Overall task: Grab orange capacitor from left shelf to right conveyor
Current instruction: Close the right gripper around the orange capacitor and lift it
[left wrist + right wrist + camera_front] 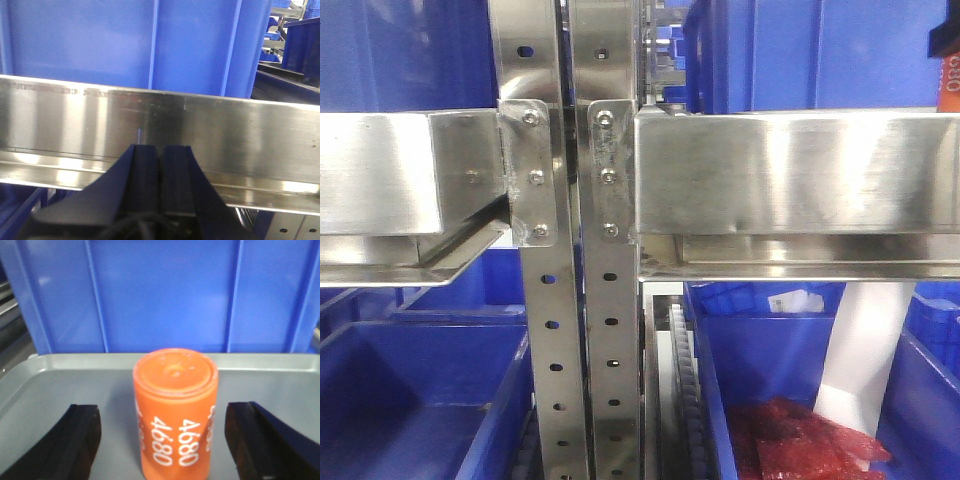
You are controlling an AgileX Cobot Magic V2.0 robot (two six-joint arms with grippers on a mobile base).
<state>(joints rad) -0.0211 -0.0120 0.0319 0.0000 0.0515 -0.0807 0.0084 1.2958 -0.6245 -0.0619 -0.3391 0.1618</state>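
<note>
The orange capacitor (175, 412), a small can printed with white "4680", stands upright on a grey tray-like surface (50, 375) in the right wrist view. My right gripper (163, 412) is open, one dark finger on each side of the can with a gap between each finger and it. A sliver of the capacitor (950, 85) shows at the front view's right edge. The left shelf (770, 170) fills that view with its steel rails. My left gripper (160, 150) is shut on nothing, just before a shelf rail (150, 120). The right conveyor is out of view.
Blue bins sit on the shelf: one behind the capacitor (165, 295), one above the rail (125, 45). A lower bin (720, 400) holds red crinkly bags (800, 440). Perforated uprights (580, 300) stand at the middle. A white slanted piece (865, 350) hangs over the lower right bin.
</note>
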